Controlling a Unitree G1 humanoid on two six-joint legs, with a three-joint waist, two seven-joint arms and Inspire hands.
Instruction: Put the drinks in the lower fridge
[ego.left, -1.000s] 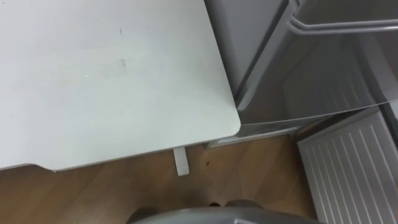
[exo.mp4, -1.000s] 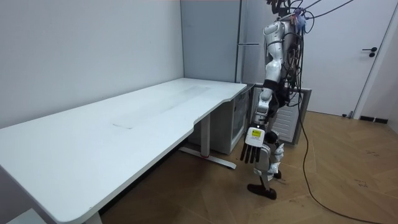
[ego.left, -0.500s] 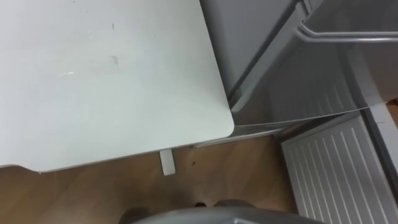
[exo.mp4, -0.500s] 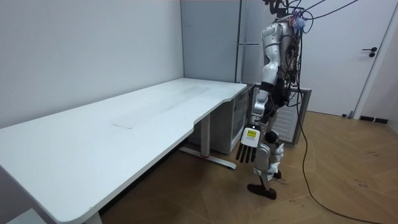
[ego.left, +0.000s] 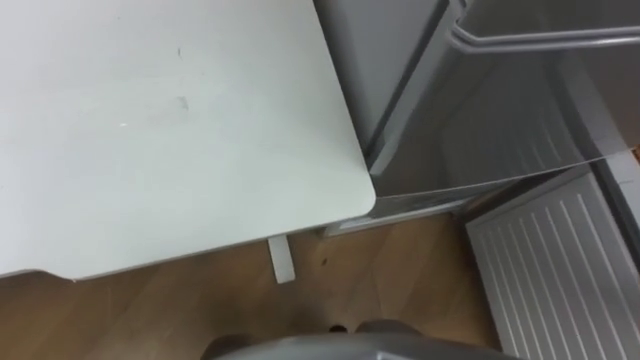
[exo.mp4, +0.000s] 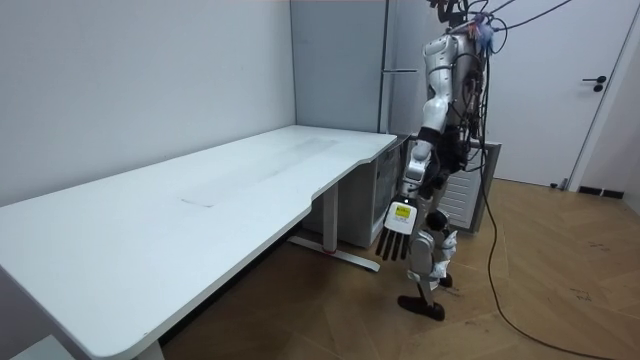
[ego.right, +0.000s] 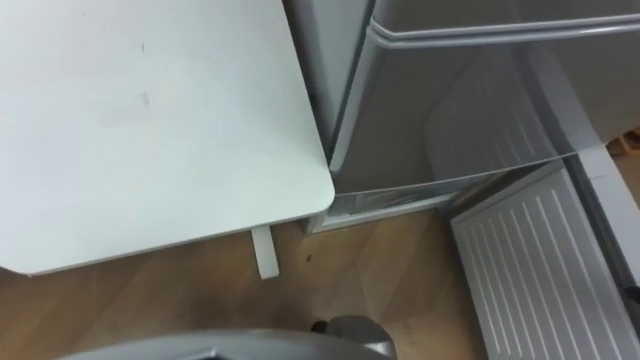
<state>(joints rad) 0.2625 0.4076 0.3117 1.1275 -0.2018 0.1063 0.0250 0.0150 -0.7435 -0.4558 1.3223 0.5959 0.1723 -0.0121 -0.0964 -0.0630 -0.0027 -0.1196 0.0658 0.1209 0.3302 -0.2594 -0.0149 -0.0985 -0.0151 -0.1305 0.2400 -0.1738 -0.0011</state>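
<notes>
One white table (ego.left: 180, 130) stands beside the grey fridge (ego.left: 500, 110) on wood floor (ego.left: 400, 270); left hand (exo.mp4: 397, 238) hangs, fingers straight.

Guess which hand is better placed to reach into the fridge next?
Right, probably. The fridge and the ribbed white panel beside it lie on the robot's right, the table on its left. The left hand hangs open and empty beside the table's end.

The fridge (ego.left: 480, 120) is a tall grey cabinet standing upright at 1 to 2 o'clock in the eye views, just beside the bench (ego.left: 180, 130) corner. A horizontal bar handle (ego.left: 540, 38) crosses its front. A white ribbed panel (ego.left: 560, 260) adjoins its base at 4 o'clock.
</notes>
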